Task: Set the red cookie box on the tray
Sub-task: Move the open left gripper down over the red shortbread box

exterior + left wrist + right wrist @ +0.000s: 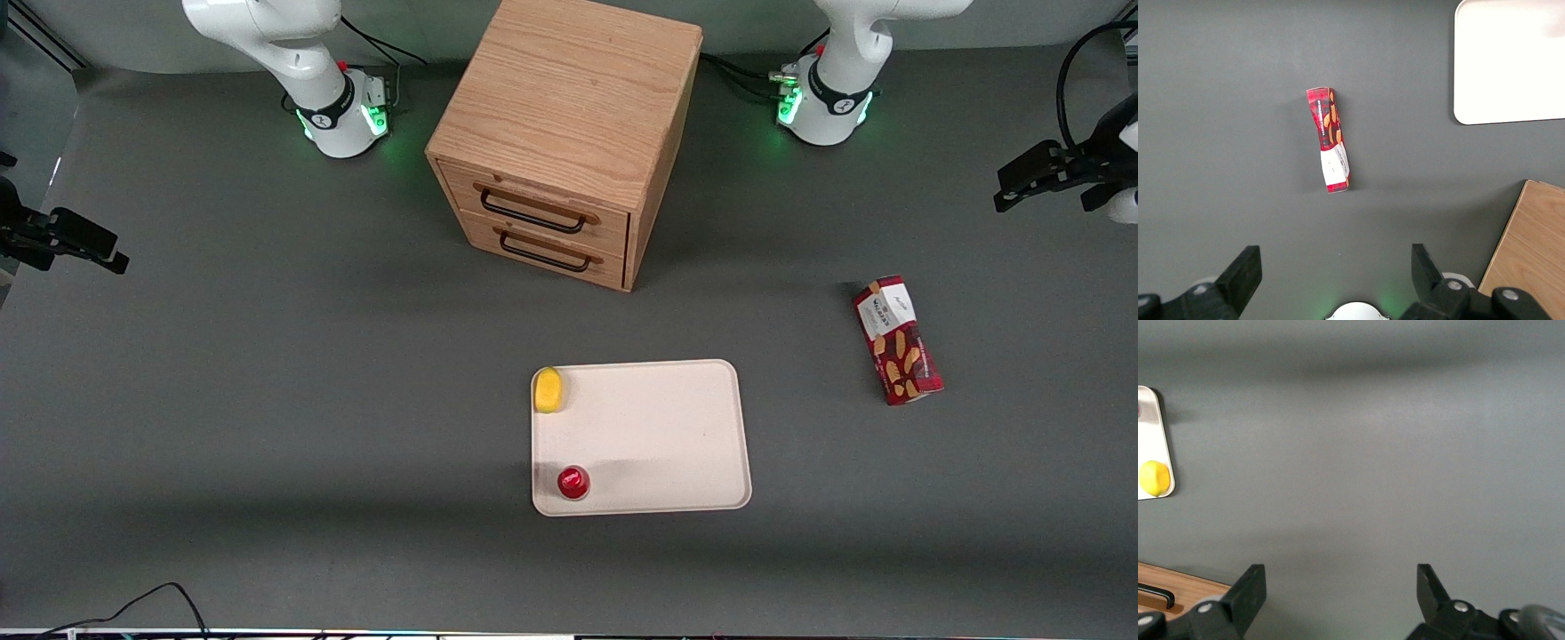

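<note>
The red cookie box (898,342) lies flat on the grey table toward the working arm's end, apart from the tray. Its white label end points away from the front camera. The cream tray (658,436) sits near the middle of the table, nearer the front camera than the cabinet. My left gripper (1009,191) hovers high at the working arm's end, farther from the front camera than the box. In the left wrist view the gripper (1335,267) is open with nothing between its fingers. The box (1330,140) lies well below it, with a corner of the tray (1511,60) alongside.
A wooden two-drawer cabinet (569,133) stands farther from the front camera than the tray; its edge (1535,247) shows in the left wrist view. On the tray rest a yellow fruit (548,389) and a small red cup (573,482). A black cable (160,596) lies at the table's front edge.
</note>
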{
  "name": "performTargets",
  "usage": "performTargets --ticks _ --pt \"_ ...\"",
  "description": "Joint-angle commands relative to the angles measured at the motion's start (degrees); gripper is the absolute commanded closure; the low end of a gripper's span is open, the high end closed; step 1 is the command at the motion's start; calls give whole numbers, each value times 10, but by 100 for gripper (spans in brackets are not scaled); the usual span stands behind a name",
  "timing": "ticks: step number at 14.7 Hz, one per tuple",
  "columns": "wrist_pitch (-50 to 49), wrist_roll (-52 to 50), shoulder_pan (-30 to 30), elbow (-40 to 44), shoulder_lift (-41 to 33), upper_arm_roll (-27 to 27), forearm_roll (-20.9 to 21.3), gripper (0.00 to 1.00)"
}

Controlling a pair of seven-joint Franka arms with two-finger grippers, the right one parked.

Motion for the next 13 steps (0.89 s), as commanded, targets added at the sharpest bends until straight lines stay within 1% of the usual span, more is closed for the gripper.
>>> performTargets --ticks 1,5,6,7,8,10,12,13 --pt "-15 -1 9 23 22 -10 5 0" --pt "-16 4 7 21 30 -8 5 0" --pt "-15 6 8 14 38 -6 5 0" --pt "0 4 8 -10 40 -5 5 0" --pt "34 2 9 -49 40 2 5 0" --pt "118 5 7 -152 32 20 4 0" --pt "211 5 9 -217 38 22 3 0" --pt "267 5 10 -251 43 34 3 0"
